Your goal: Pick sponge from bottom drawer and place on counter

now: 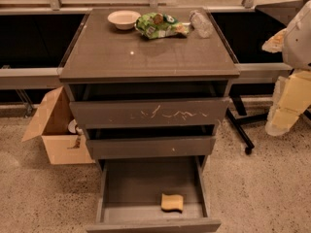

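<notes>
The speckled floor (262,188) fills the lower frame. The glossy counter (146,52) carries a bowl (123,19), a green snack bag (160,26) with unreadable print, and a bottle (200,23). The open bottom drawer (121,183) is cut off at the lower edge. At the right edge the gripper (284,113) is partly cropped, and whether it is open cannot be told. The sponge (172,202) lies at the drawer's front right.
</notes>
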{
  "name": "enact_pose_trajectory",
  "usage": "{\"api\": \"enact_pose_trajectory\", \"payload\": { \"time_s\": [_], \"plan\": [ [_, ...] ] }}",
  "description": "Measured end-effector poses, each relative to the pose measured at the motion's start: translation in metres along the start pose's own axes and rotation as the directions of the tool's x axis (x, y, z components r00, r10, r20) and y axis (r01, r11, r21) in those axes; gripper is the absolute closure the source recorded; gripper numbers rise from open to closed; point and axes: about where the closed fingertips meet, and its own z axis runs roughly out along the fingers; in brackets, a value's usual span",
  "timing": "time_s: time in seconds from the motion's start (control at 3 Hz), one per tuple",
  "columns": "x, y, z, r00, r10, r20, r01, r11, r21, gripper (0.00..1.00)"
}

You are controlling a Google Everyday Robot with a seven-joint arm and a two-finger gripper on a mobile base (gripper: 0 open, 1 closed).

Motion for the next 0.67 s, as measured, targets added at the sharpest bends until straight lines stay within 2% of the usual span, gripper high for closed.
{"api": "enact_pose_trajectory", "payload": {
  "time_s": [0.33,0.67],
  "plan": [
    [0.000,0.000,0.000,1.000,0.000,0.000,0.000,1.0000,0.000,0.00],
    [-0.001,0.002,0.016,1.000,-0.005,0.020,0.005,0.9999,-0.015,0.00]
  ]
}}
